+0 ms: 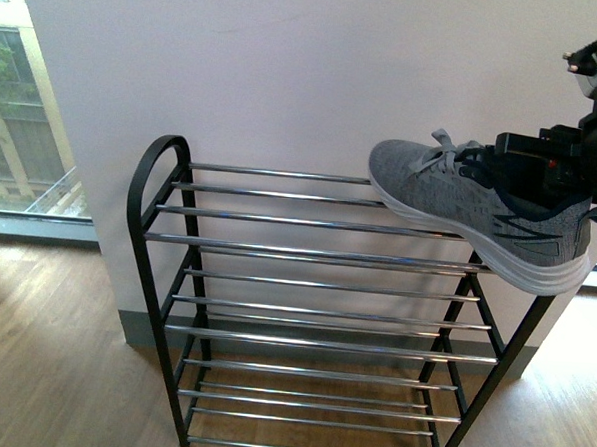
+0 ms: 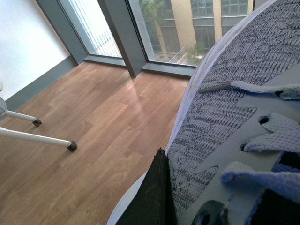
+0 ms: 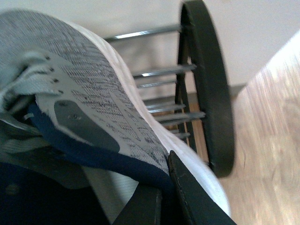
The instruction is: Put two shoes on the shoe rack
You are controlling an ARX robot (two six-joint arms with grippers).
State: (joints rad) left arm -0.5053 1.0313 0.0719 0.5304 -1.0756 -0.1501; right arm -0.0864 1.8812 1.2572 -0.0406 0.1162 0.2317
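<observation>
Item: grey sneaker (image 1: 460, 197), toe over the top tier of the shoe rack (image 1: 149, 206), right end, heel overhanging. The right claw (image 1: 530, 168) is clamped at its collar, probably to set it down level. Also: second sneaker (image 2: 225, 117), gripped by the left claw (image 2: 176, 206) above the floor (image 2: 93, 122), not yet placed.

Wood floor (image 1: 50, 371) meets white wall (image 1: 287, 63) beside window (image 1: 14, 118).
</observation>
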